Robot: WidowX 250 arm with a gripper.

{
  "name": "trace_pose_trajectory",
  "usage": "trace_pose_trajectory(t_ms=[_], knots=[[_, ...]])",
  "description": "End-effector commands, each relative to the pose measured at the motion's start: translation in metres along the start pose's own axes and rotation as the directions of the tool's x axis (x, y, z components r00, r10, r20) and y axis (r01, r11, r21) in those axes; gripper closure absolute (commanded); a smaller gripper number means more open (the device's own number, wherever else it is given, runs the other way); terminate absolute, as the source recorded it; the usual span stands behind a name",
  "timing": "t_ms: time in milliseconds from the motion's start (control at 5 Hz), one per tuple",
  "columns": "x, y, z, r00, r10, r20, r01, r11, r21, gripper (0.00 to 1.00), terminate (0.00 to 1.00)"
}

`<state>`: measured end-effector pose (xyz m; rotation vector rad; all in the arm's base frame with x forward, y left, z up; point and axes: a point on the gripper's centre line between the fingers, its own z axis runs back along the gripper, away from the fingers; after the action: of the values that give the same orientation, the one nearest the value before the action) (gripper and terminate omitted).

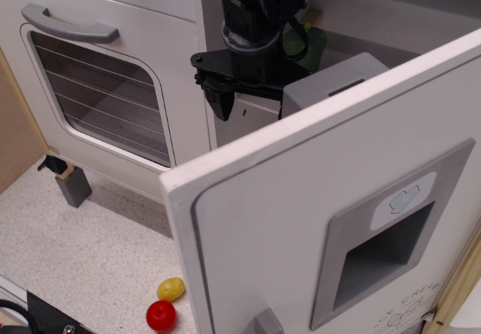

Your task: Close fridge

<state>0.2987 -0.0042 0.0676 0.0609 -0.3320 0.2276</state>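
Speckled pale countertop (pixel 83 251) fills the lower left of the frame, and on it, near the bottom edge, a small yellow plastic fruit (pixel 170 288) lies touching a small red one (pixel 161 315). Above them, in the upper left, stands a white oven door with a wire-lined window and a horizontal grey handle (pixel 98 86); a small grey block (pixel 73 186) sits at its lower corner.

At top centre hangs the black robot gripper (pixel 225 101), behind the top edge of the open door. One dark finger (pixel 222 99) points down; the other is mostly hidden, but the pincer is open. It seems to hold nothing.

Filling the right half is the white toy fridge door (pixel 285 221), swung wide open toward the camera, its grey recessed dispenser panel (pixel 383 251) and blue arrow symbol facing us and a stub of grey handle at the bottom edge.

I judge the closing is yet to begin. The next move likely calls for bringing the gripper round to the door's outer face and pushing it toward the cabinet.
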Motion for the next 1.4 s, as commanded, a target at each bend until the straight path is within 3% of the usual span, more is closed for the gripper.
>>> trace_pose_trajectory(t_ms=[0, 200, 400, 600, 800, 1200], knots=[[0.0, 0.0, 0.0, 1.0, 0.0, 0.0, 0.0, 1.0, 0.0, 0.0, 0.0], [0.01, 0.006, 0.022, 0.994, 0.029, 0.101, -0.037, 0.997, 0.071, 0.0, 0.0], [0.018, 0.006, 0.052, 0.993, 0.037, 0.115, -0.042, 0.998, 0.041, 0.0, 0.0], [0.022, -0.004, 0.075, 0.993, 0.042, 0.112, -0.042, 0.999, -0.007, 0.0, 0.0], [0.02, -0.022, 0.106, 0.995, -0.001, 0.103, 0.01, 0.996, -0.093, 0.0, 0.0], [-0.006, -0.045, 0.164, 0.975, -0.187, 0.124, 0.211, 0.951, -0.228, 0.0, 0.0]])
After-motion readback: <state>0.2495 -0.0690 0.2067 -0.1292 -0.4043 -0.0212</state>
